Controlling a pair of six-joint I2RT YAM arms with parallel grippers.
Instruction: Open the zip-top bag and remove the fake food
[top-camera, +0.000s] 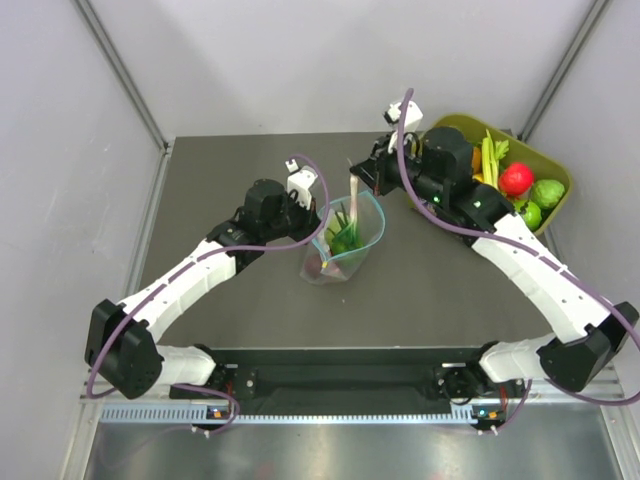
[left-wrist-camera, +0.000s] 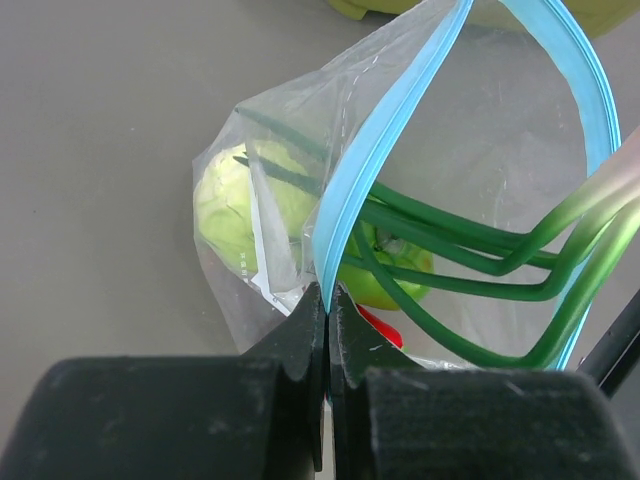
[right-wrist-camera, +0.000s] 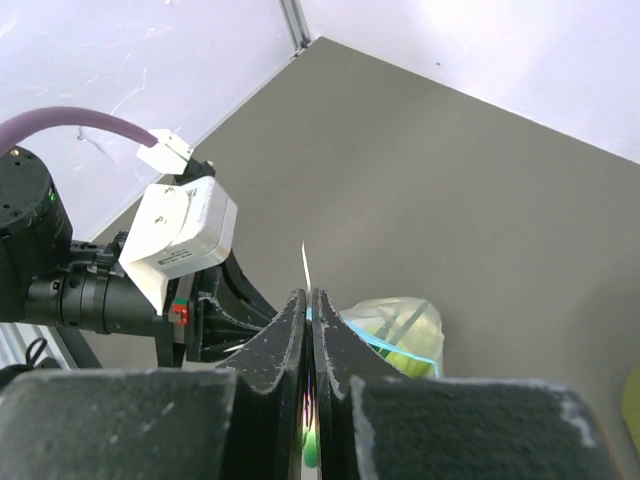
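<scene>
**Both fingers pinched shut, one on the bag's rim, one on a stalk**

The dark counter (top-camera: 420, 300) carries an olive-green tub (top-camera: 462, 120) at its far right and the zip-top bag (top-camera: 345, 265) near its middle, between the two arms. The bag stands with its mouth gaping upward, and the teal zip strip (left-wrist-camera: 370, 170) forms an open loop.

The left gripper (left-wrist-camera: 326, 295) has its fingers pressed together on the near side of that strip, with the bag's film hanging just beyond the tips. The right gripper (right-wrist-camera: 308, 300) sits above the bag's far side. Its fingers are closed on the pale end of a long green stalk (left-wrist-camera: 470, 265), whose strands trail down into the bag.

A pale green cabbage (left-wrist-camera: 225, 205) lies inside against the bag's left wall. A red chili (left-wrist-camera: 380, 325) shows at the bottom, just beside the left fingertips.
</scene>
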